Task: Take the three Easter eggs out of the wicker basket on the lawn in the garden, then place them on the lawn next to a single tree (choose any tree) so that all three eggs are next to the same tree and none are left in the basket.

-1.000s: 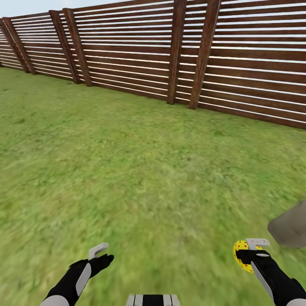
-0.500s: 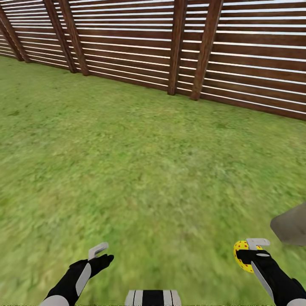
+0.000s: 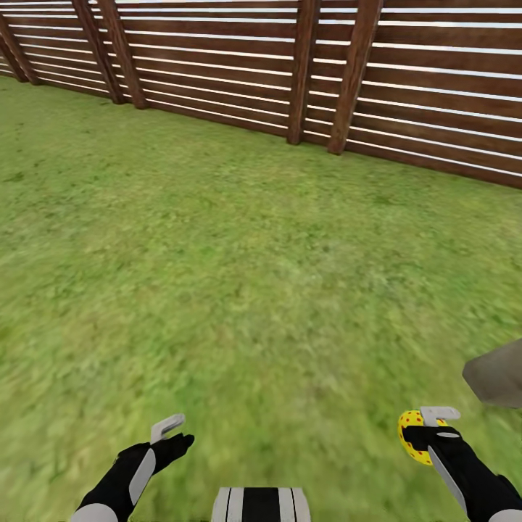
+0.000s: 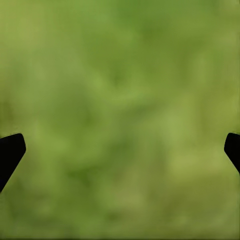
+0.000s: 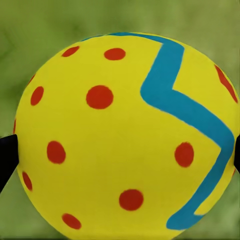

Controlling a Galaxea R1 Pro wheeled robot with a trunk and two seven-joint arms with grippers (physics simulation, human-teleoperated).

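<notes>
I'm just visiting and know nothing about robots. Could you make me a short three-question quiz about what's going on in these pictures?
1. True or false: the right pincer is carrying an Easter egg.
2. What stands at the far edge of the lawn? A) a brick wall B) a wooden slat fence C) a hedge
3. Fill in: between the fingers of the left pincer, the left wrist view shows nothing but blurred ____.

Key
1. True: the yellow egg with red dots and a blue zigzag sits between its fingers.
2. B.
3. Grass: that pincer is open, with nothing in it.
</notes>
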